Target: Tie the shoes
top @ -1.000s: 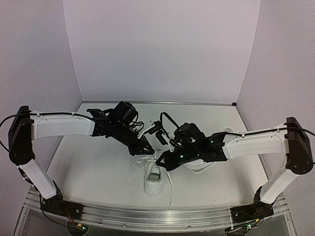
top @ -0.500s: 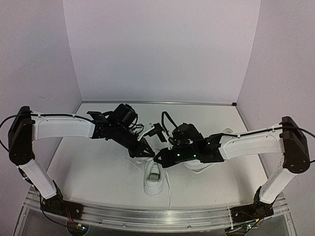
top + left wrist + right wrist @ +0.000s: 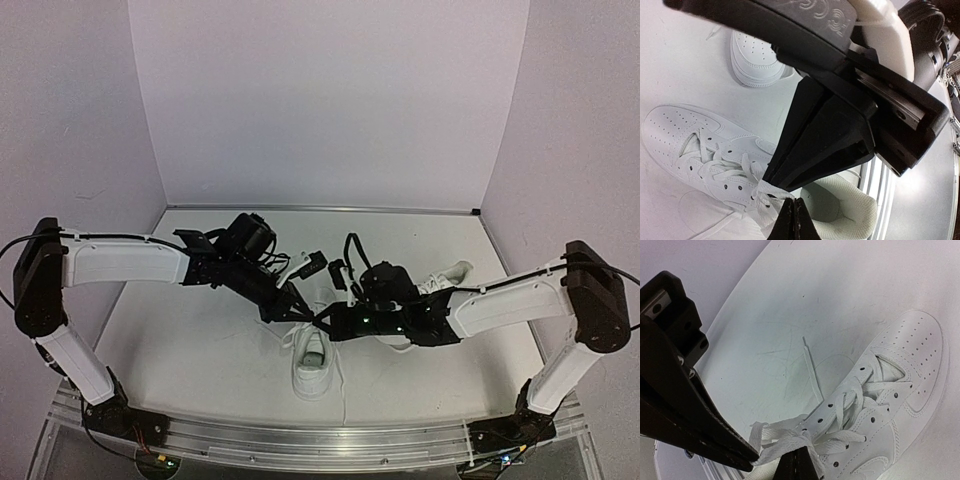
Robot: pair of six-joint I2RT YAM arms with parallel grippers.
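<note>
One white sneaker (image 3: pixel 313 372) stands near the front middle of the table, toe pointing away, its greyish insole showing. The other sneaker (image 3: pixel 447 273) lies behind my right arm. My left gripper (image 3: pixel 300 311) and right gripper (image 3: pixel 322 322) meet tip to tip just above the near shoe's top eyelets. In the left wrist view my left gripper (image 3: pixel 794 212) is shut on a bunched lace (image 3: pixel 762 192) over the shoe (image 3: pixel 700 145). In the right wrist view my right gripper (image 3: pixel 798 456) is shut on a lace loop (image 3: pixel 785 440) over the shoe (image 3: pixel 890 410).
A loose lace end (image 3: pixel 810 371) lies flat on the table left of the near shoe. The second shoe's toe (image 3: pixel 754 55) shows beyond it in the left wrist view. Walls close the table at the back and sides; a metal rail (image 3: pixel 320 440) runs along the front.
My right gripper is roughly where it was, meeting my left gripper over the shoe. My left gripper has shifted slightly towards it. The lace ends have bunched together between them.
</note>
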